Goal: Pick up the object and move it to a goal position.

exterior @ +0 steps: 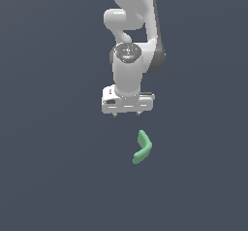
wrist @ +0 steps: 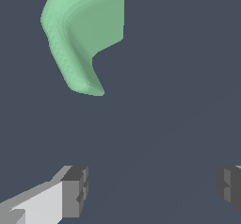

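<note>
With the arm pointing straight down, I see the tool (exterior: 127, 113) released, empty, near the object (exterior: 142, 147), not touching.

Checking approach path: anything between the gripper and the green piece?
Nothing: only bare floor between gripper and green piece, shown in both views.

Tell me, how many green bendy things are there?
1. The green bent piece lies on the dark floor, just beyond the open gripper, toward the exterior view's right. The wrist view shows no other.
</note>
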`<act>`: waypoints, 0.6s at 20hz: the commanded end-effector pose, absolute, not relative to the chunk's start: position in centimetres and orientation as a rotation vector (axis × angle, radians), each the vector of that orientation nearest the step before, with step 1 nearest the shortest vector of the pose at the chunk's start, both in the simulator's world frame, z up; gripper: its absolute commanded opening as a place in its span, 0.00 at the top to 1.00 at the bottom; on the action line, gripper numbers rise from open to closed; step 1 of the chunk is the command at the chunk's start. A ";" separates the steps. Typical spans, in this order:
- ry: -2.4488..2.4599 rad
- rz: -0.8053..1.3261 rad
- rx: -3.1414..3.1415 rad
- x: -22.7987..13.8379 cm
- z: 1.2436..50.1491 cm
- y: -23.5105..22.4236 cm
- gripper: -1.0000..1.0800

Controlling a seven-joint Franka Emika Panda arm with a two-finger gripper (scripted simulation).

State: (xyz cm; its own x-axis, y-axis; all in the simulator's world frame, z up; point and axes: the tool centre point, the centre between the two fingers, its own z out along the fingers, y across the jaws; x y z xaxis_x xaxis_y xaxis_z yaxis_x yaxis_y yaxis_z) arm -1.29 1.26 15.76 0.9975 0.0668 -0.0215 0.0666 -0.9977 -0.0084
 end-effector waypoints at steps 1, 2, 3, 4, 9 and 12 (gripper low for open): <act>-0.105 0.034 -3.132 -1.3 15.8 1.3 0.04; -0.105 0.034 -3.132 -1.3 15.8 1.3 0.04; -0.107 0.036 -3.130 -1.3 15.7 1.5 0.04; -0.111 0.038 -3.128 -1.3 15.7 1.8 0.04; -0.139 0.056 -3.111 -1.3 15.5 4.2 0.04; -0.143 0.057 -3.110 -1.3 15.5 4.4 0.04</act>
State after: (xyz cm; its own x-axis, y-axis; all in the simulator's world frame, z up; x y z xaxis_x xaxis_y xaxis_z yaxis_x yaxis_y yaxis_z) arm -1.32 4.35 15.52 0.9951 0.0924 -0.0348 0.0914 -0.9954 -0.0290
